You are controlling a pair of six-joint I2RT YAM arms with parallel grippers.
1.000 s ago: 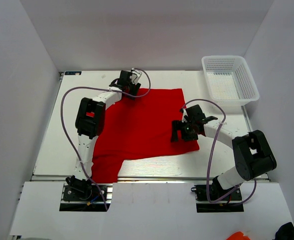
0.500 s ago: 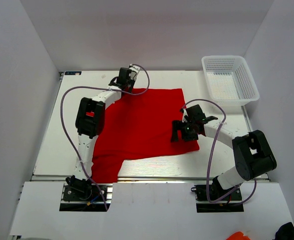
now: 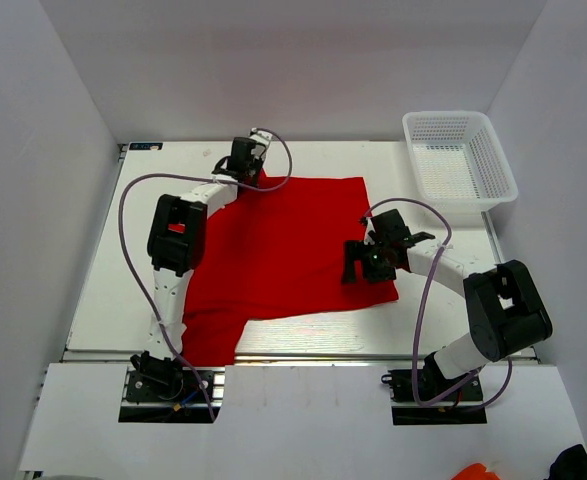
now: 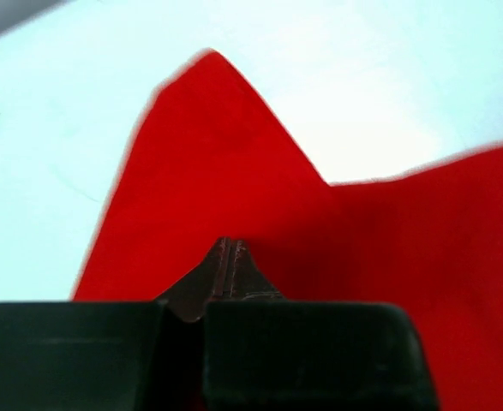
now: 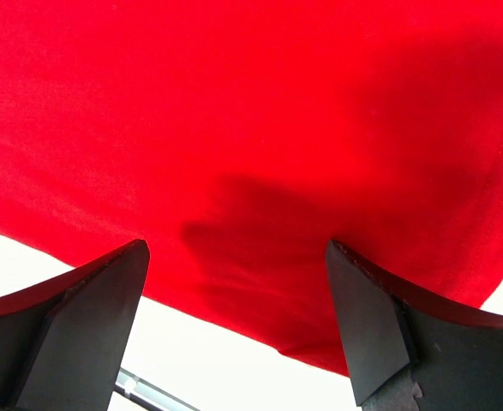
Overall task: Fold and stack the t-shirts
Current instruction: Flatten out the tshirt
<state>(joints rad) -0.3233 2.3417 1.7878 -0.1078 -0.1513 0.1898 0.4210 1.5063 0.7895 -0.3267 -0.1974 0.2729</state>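
The red t-shirt (image 3: 283, 250) lies spread on the table (image 3: 103, 270), left of the basket (image 3: 460, 158) at the far right. The left gripper (image 3: 245, 163) is clenched on its far left corner. The right gripper (image 3: 361, 262) hangs over its right near edge, jaws spread wide, grasping nothing.

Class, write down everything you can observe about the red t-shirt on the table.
The red t-shirt is plain, soft-looking cloth, no print showing. It lies spread mostly flat on the white table, one part reaching the near edge beside the left arm's base. The left gripper is shut on its far left corner. The right gripper hangs open over its right near edge. It lies apart from the white mesh basket.
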